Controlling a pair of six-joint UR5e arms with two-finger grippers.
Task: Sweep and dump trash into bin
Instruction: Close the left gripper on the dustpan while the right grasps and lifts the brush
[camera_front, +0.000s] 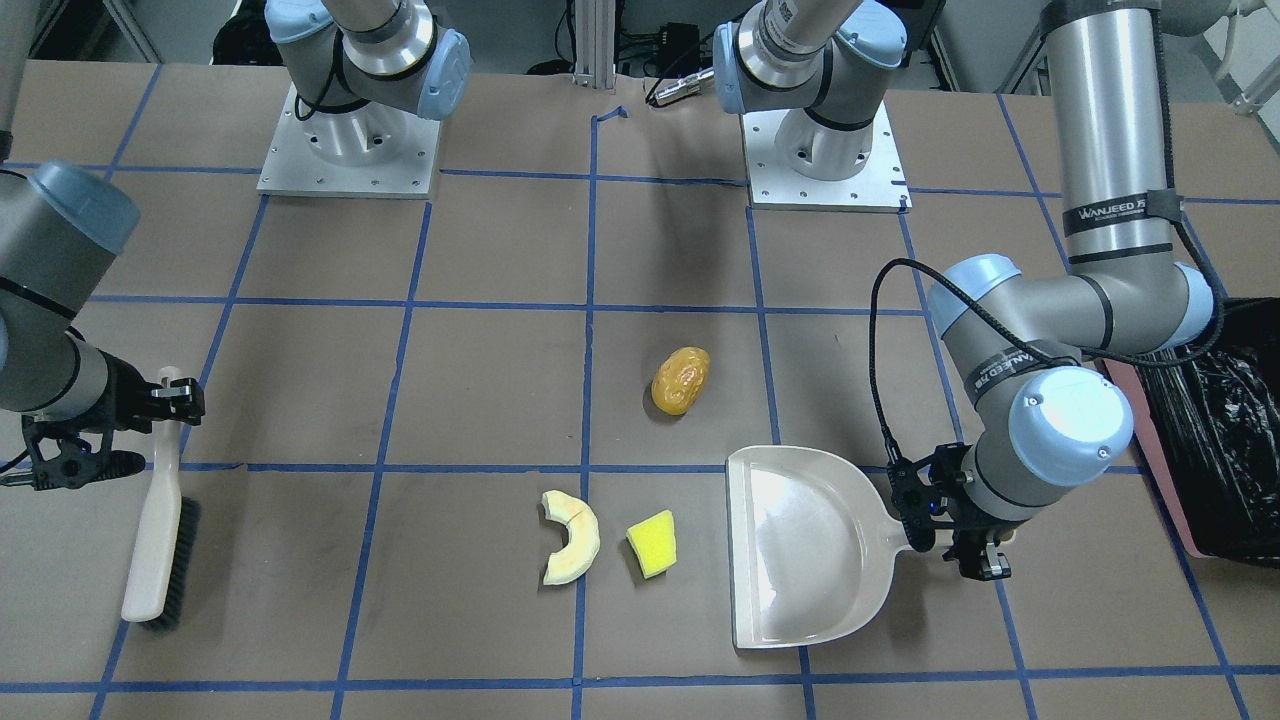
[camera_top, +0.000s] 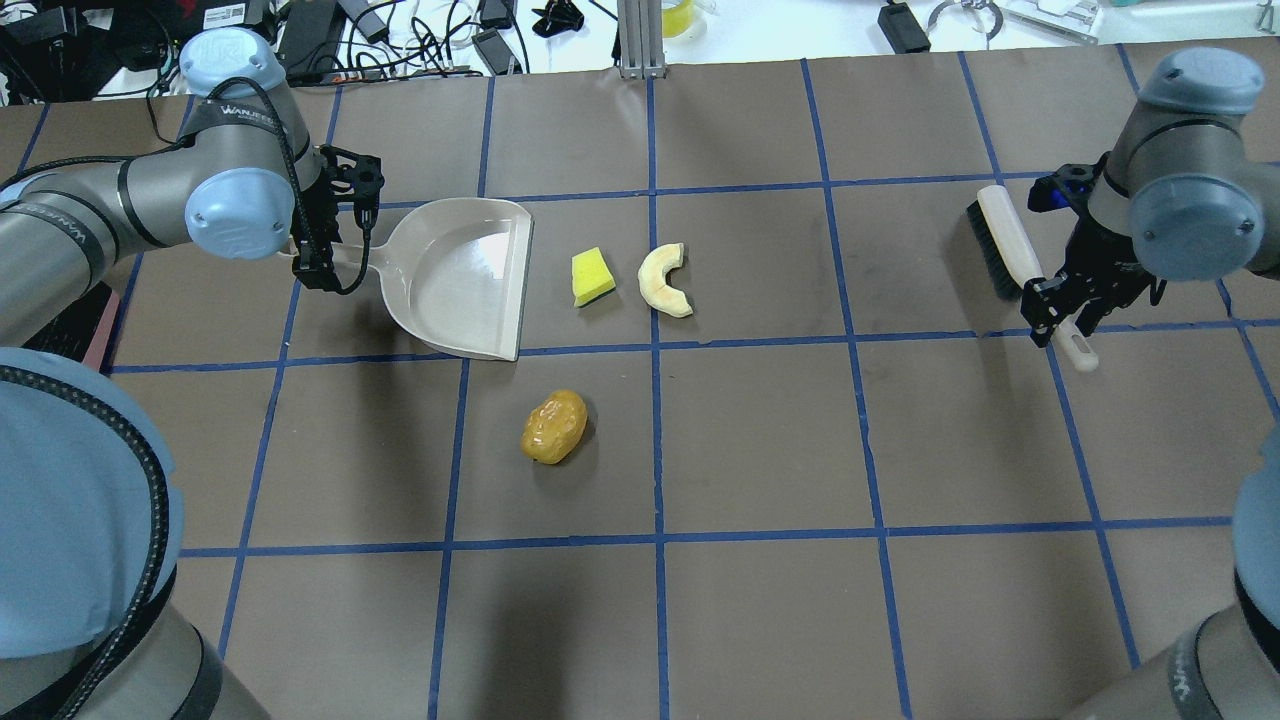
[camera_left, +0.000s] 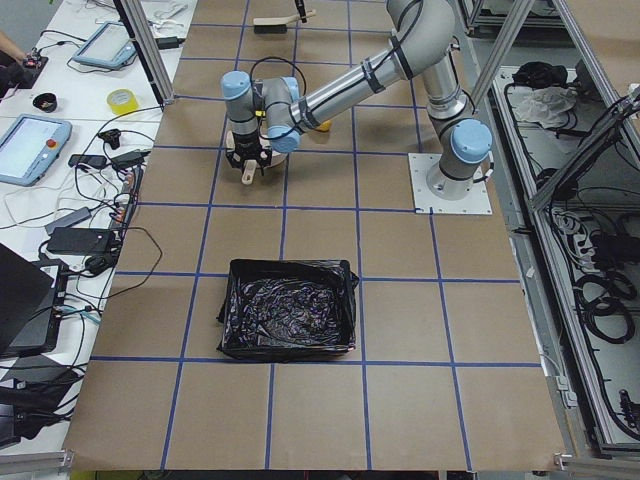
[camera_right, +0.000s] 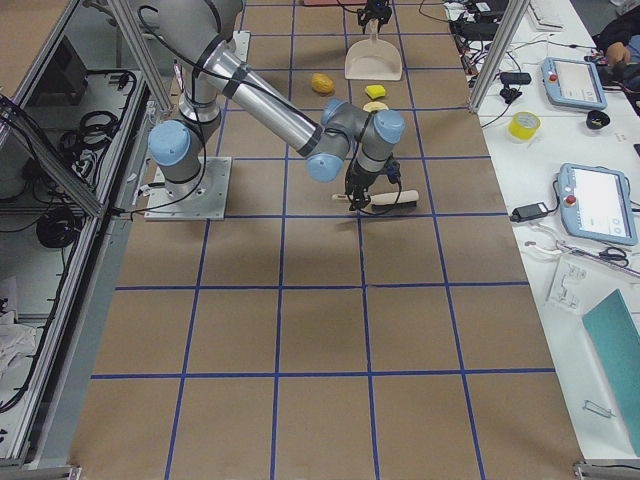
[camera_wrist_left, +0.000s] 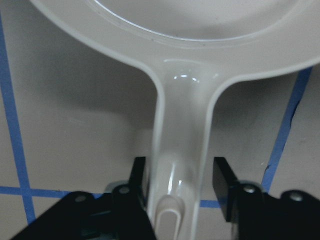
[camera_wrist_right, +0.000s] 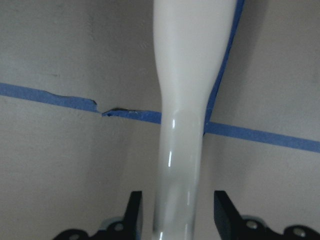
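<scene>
The orange oval (camera_top: 553, 427), cream crescent (camera_top: 664, 281) and yellow wedge (camera_top: 592, 277) lie loose on the counter (camera_top: 760, 450) near the dustpan (camera_top: 460, 280). They look light and apt to roll (the oval most), so they are best pushed with the stiff brush (camera_top: 1010, 245), held by its handle. The wrist views show the left gripper (camera_wrist_left: 181, 172) and right gripper (camera_wrist_right: 178, 200) with jaws spread beside the handles, unclamped, and only the exterior left view shows the whole bin (camera_left: 285, 349), well apart.
</scene>
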